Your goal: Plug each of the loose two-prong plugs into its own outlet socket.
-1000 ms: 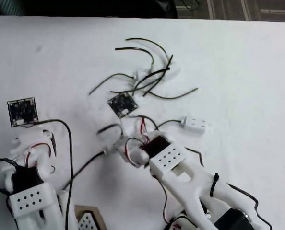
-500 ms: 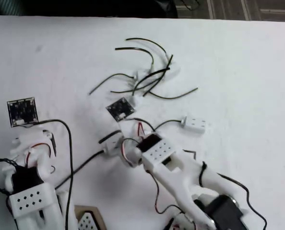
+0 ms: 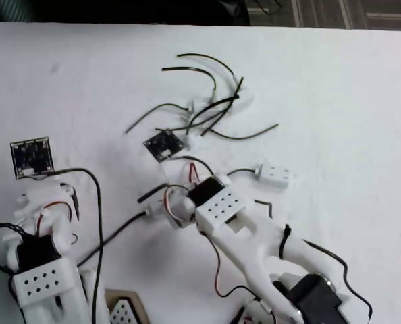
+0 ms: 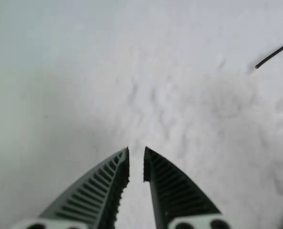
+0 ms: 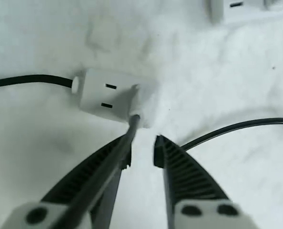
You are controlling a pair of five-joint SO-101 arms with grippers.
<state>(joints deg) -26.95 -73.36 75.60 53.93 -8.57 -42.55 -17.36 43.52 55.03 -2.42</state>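
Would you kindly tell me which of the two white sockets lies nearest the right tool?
The socket with the black cord, just beyond the right tool; the other socket lies farther off.

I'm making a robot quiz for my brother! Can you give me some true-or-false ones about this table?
1. The left gripper holds a plug. False: it holds nothing and hangs over the bare table.
2. The socket by the right gripper has two slots. True.
3. That socket's cord is red. False: it is black.
4. A second socket, also white, lies farther off. True.
5. Just one black square lies on the table. False: the two black squares are on the arms.
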